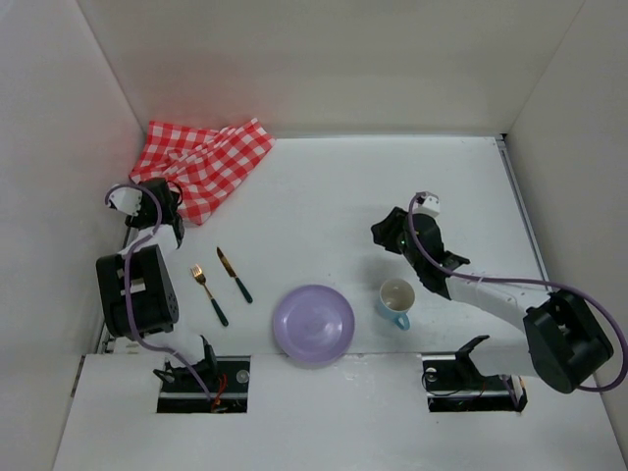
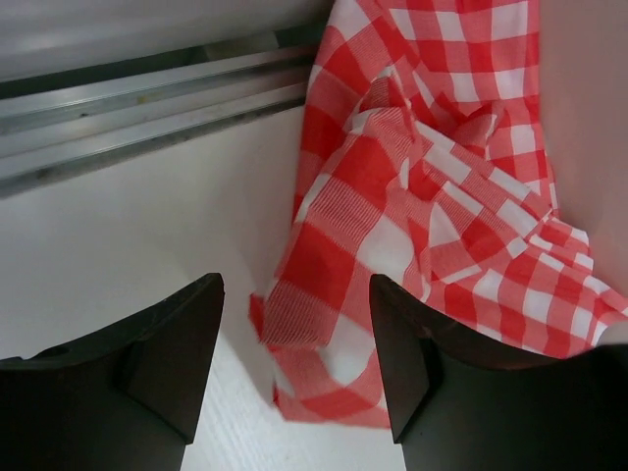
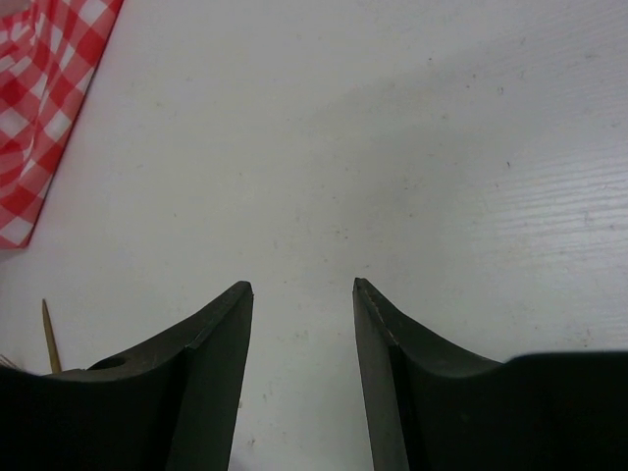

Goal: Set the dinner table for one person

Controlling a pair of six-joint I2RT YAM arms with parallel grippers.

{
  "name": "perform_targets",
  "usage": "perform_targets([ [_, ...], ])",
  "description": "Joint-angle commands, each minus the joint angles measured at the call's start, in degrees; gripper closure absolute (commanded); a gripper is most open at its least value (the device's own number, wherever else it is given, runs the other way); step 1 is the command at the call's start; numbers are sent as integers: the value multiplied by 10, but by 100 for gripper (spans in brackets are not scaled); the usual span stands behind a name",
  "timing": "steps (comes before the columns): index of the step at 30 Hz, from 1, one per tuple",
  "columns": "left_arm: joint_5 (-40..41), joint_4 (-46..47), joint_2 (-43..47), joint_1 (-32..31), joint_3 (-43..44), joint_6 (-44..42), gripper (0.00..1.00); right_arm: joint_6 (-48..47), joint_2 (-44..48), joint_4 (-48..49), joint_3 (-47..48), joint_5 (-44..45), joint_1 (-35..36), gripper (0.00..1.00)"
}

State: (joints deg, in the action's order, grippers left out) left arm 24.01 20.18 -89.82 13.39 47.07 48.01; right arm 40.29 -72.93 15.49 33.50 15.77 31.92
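Near edge, top view: the large flat matte white dinner table [image 1: 324,196] is seen to run from the arm bases out to the far wall, much wider than anything laid on it. A round, glossy lavender plate [image 1: 313,324] is noted closest to the bases, about midway between the two arms. A pale blue mug with a cream inside [image 1: 397,299] is set upright just right of the plate, apart from it, handle turned toward the near edge.

Left of the plate, a fork with gold tines and a dark green handle [image 1: 209,294] is laid flat. A knife with a gold blade and a dark green handle [image 1: 235,275] is laid beside it, slightly farther out and roughly parallel. The two are not touching.

Mid-table, right: the right gripper [image 3: 302,294] is held above bare white tabletop just beyond the mug. Its jaws are spread and nothing is between them.

Far left: the left gripper [image 2: 294,294] is positioned over the near edge of a crumpled red-and-white checked cloth [image 1: 201,162]. Its jaws are parted wide and no fabric is pinched. The cloth is bunched in the far left corner, beside a grey metal side rail [image 2: 147,108].
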Motion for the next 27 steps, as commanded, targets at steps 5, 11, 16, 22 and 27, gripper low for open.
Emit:
perform_targets([
  [5,-75,35,-92,-5,96,-23,50,-12,-5,17,28,1,14,49],
  [11,-129,52,-145,-57,117,-17,81,-16,16,15,19,8,14,49],
  [16,-191,98,-160,-175,127,-5,93,-12,46,20,3,19,2,49],
  [22,-202,153,-178,-348,148,-12,96,-10,56,18,-5,39,-9,49],
  [27,-235,150,-231,-464,218,-84,96,11,97,22,-32,68,-31,48],
])
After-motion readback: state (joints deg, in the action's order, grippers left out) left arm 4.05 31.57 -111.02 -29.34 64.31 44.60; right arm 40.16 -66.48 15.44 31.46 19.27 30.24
